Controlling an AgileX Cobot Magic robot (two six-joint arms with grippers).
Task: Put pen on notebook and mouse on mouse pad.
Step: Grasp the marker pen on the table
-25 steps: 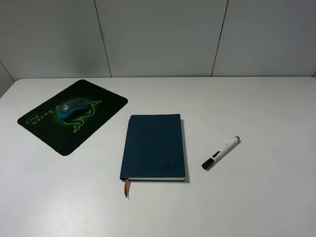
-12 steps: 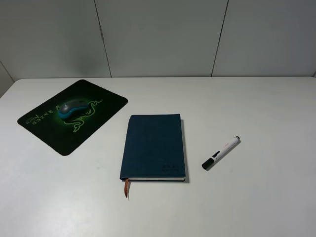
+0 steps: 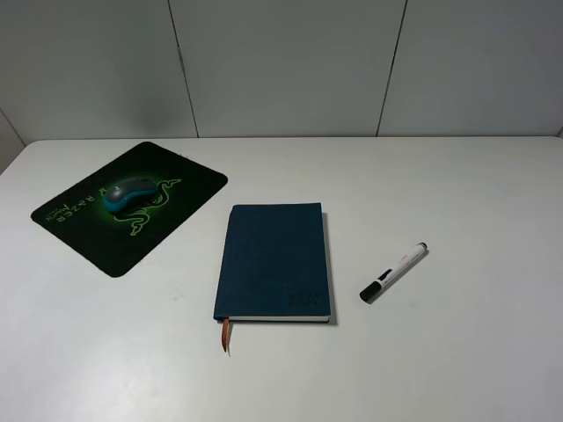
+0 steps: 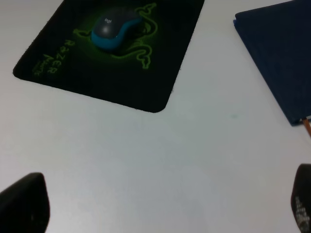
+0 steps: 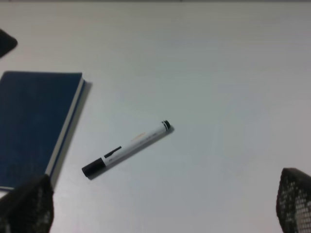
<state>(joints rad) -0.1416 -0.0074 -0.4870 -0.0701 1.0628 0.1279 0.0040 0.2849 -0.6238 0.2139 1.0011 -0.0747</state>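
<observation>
The mouse (image 3: 127,192) sits on the black mouse pad (image 3: 110,248) with the green logo, at the table's far left. The navy notebook (image 3: 274,259) lies closed in the middle, its orange ribbon (image 3: 226,335) trailing toward the front. The white pen (image 3: 393,272) with the black cap lies on the bare table to the notebook's right. Neither arm shows in the high view. My left gripper (image 4: 163,211) hangs open above the table, short of the mouse (image 4: 114,29) and mouse pad (image 4: 126,82). My right gripper (image 5: 160,211) is open too, held above and back from the pen (image 5: 126,148).
The white table (image 3: 457,185) ends at a grey panelled wall (image 3: 281,61) along the back. The notebook shows in both wrist views, as a corner (image 4: 277,48) on the left and a long edge (image 5: 34,121) on the right.
</observation>
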